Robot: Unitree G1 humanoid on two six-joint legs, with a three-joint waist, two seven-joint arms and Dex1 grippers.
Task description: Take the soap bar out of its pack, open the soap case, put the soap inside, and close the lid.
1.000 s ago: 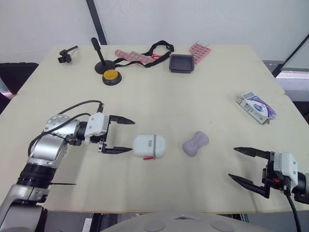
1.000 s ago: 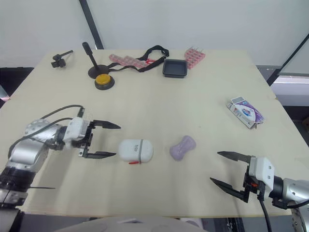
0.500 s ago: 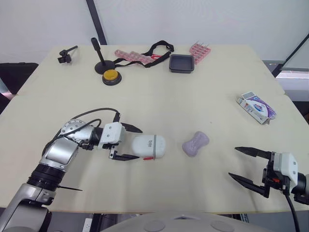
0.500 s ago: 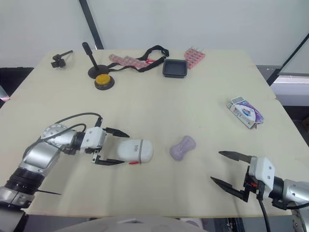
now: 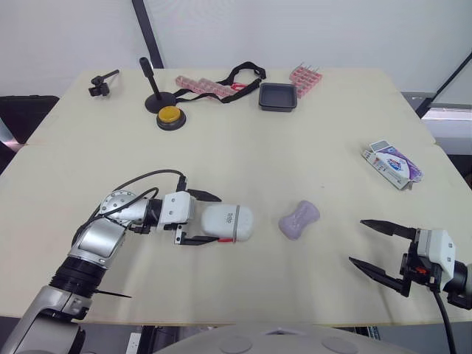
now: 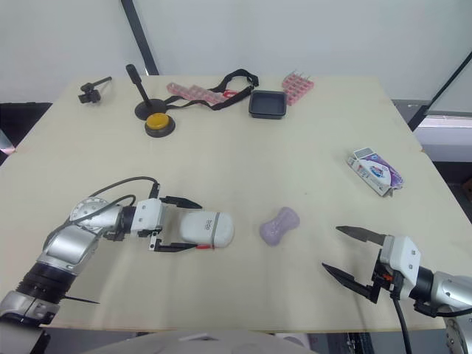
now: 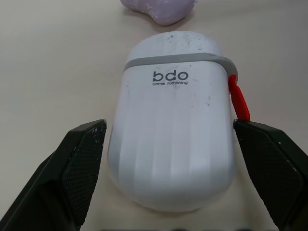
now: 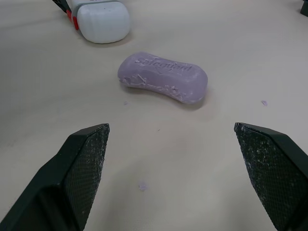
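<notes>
On the table [image 5: 243,147]: we logged the task's three things, all lying flat and clear of one another.
Soap case [image 5: 227,223]: white and shut, with its grey seam band and red tab showing. It lay a little toward 7 o'clock of the table's middle.
Soap bar [image 5: 299,219]: purple, bare, already out of its pack. It lay at 3 o'clock of the case, near it but not touching.
Soap pack [image 5: 391,164]: lay at 2 o'clock of the bar, well apart, by the table's edge.
Left gripper [image 5: 214,220]: sat at 9 o'clock of the case, jaws apart, one finger along each side of the case's end. We could not tell whether either finger touched it.
Right gripper [image 5: 358,241]: sat at 4 o'clock of the bar, well apart from it, jaws wide apart and holding nothing, pointed toward the bar.
Far edge: black tray [image 5: 277,96] at 12 o'clock, yellow button [image 5: 169,116] at 11 o'clock.
</notes>
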